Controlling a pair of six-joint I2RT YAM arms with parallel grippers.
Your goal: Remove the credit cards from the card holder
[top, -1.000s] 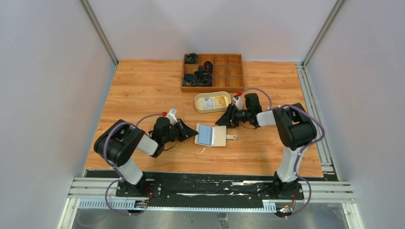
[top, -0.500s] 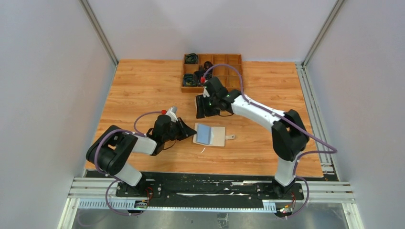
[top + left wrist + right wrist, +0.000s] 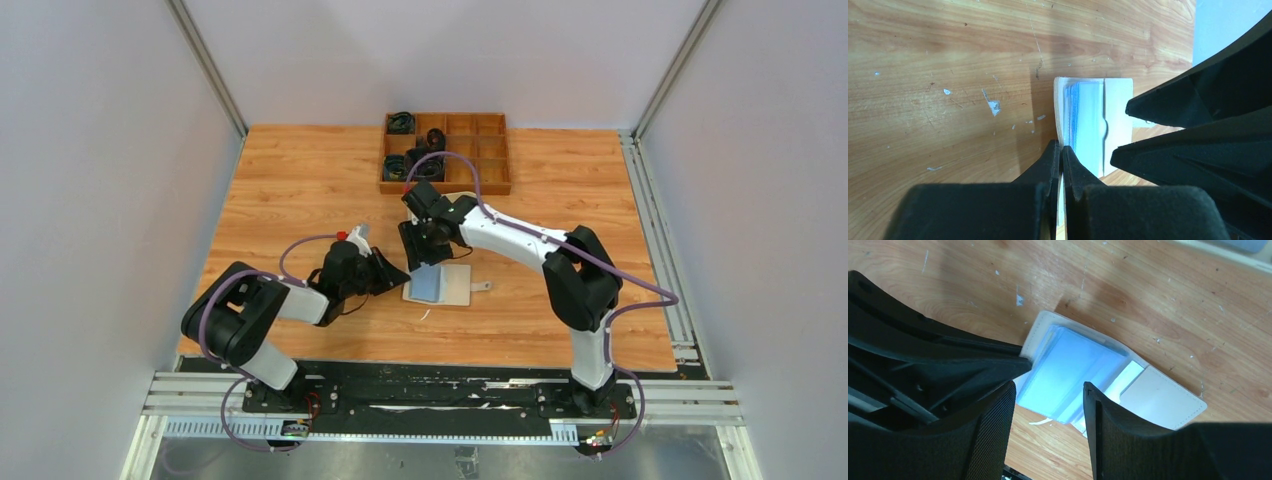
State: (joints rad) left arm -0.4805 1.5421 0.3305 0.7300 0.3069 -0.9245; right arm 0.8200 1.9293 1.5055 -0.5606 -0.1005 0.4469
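Note:
The beige card holder lies open on the wooden table, with pale blue plastic sleeves stacked in its left half. In the left wrist view my left gripper is shut on the card holder's near edge, beside the plastic sleeves. My right gripper hangs just above the left half. In the right wrist view its open jaws frame the plastic sleeves with nothing held; the holder's empty half lies to the right.
A wooden compartment tray with black cable bundles stands at the back of the table. A cream dish's rim shows beyond the holder, mostly under my right arm in the top view. My two grippers are nearly touching over the holder.
My right arm swung left past the dish and came over the holder's left half, its jaws opening wider. The left gripper stayed clamped on the holder's edge.

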